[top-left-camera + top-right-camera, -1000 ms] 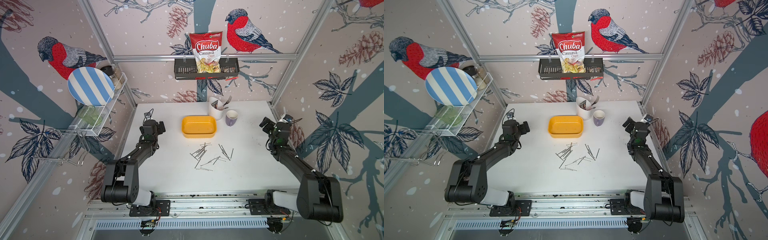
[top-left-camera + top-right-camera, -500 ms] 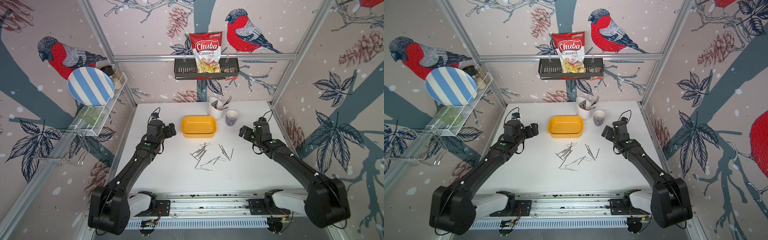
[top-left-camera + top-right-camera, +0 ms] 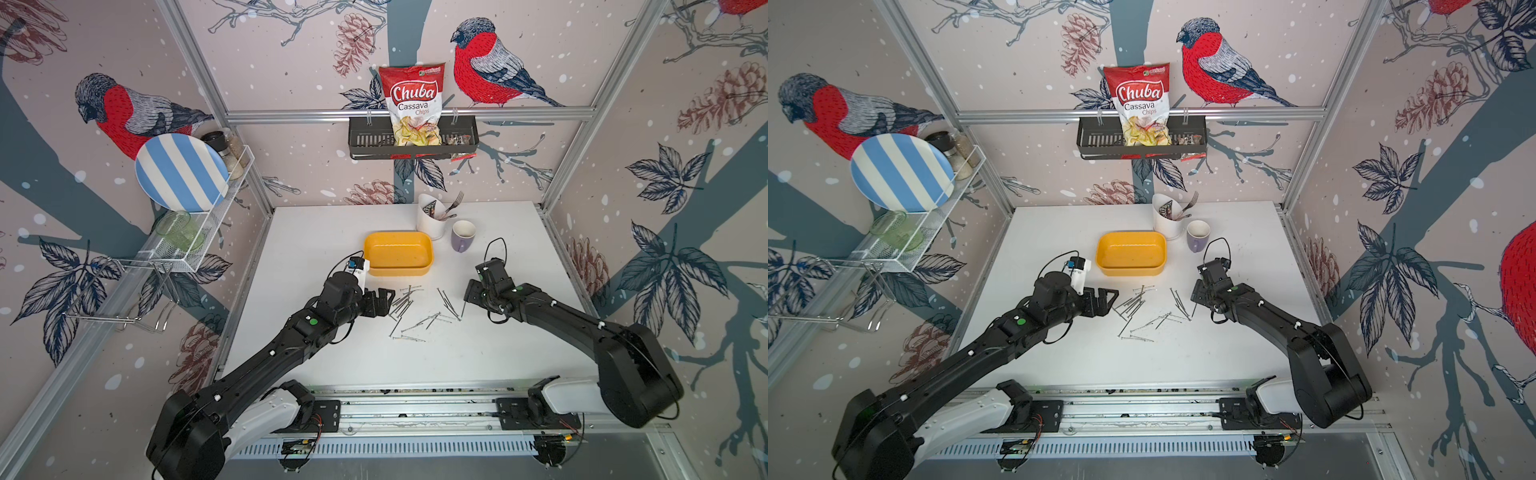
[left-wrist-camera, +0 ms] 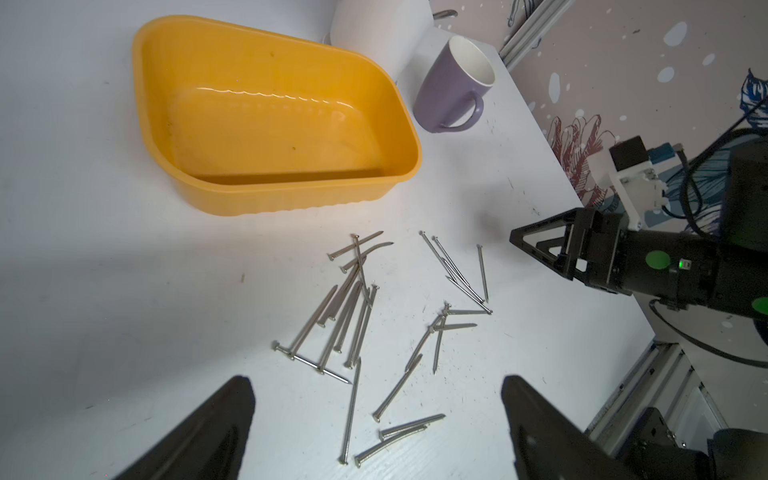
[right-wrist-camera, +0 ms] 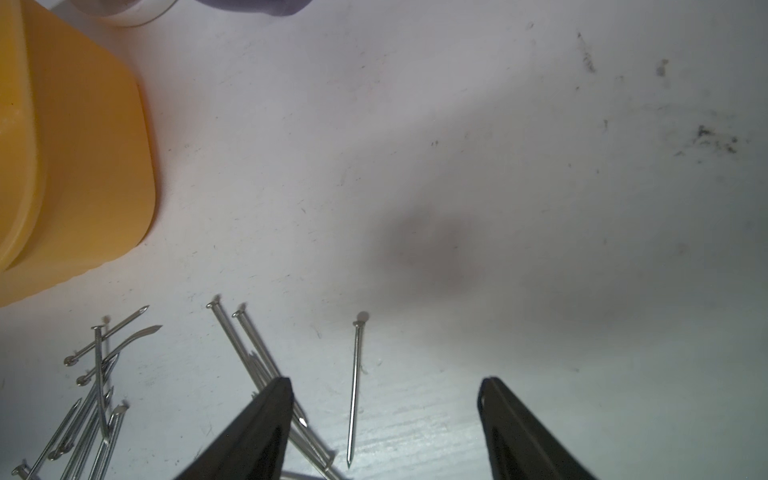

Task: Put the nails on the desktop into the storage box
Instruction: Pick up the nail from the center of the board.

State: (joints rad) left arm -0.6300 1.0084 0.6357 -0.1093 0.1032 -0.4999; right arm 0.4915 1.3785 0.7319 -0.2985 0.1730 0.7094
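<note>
right gripper [image 5: 385, 382] open, empty | lone nail [image 5: 354, 390] between my jaws, axis square to closing (left gripper [image 4: 376, 380] open, farther)

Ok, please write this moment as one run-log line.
nails: on desktop; storage box: empty; left end effector: open; right end effector: open
</note>
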